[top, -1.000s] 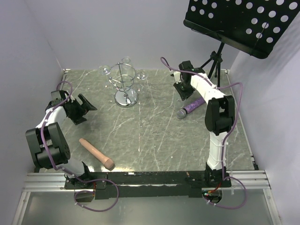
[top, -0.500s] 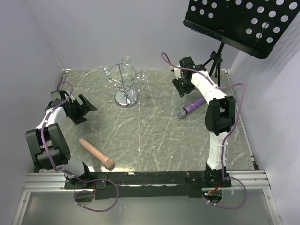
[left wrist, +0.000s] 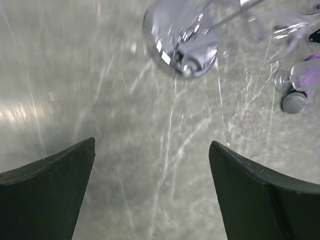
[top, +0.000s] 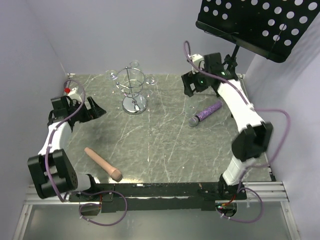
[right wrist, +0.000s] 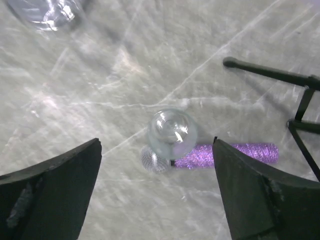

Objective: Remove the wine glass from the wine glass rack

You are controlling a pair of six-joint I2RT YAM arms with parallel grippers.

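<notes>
- Left gripper [left wrist: 152, 143]: at 9 o'clock of the table [top: 165, 145], fingers spread wide with nothing between them; its camera looks toward the rack's shiny base at 12 o'clock
- Wooden pestle [top: 102, 164]: lies at 7 o'clock, well apart from both arms; no part in this step
- Wine glass rack [top: 134, 104]: stands upright at 11 o'clock from the table's centre; clear glasses [top: 112, 75] hang from its top ring
- Right gripper [right wrist: 156, 141]: held above the table at 1 o'clock, jaws wide apart and empty
- Wine glass [right wrist: 172, 134]: off the rack, standing upright on the table directly below the right gripper, touched by neither finger. In the right wrist view it sits at 1 o'clock of the microphone's mesh head, just beside it; contact cannot be told. It is hard to make out in the top view
- Purple microphone [right wrist: 225, 154]: lies flat at 2 o'clock of the table's centre
- Black music stand [top: 260, 22]: overhangs the 1 o'clock corner, its legs near the right arm
- Step in hand, as judged: release and set-down of one glass, which appears done
- Next move, as judged: the right arm should rise straight up, clear of the rim, avoiding the stand's legs and the microphone, which could roll against the glass
</notes>
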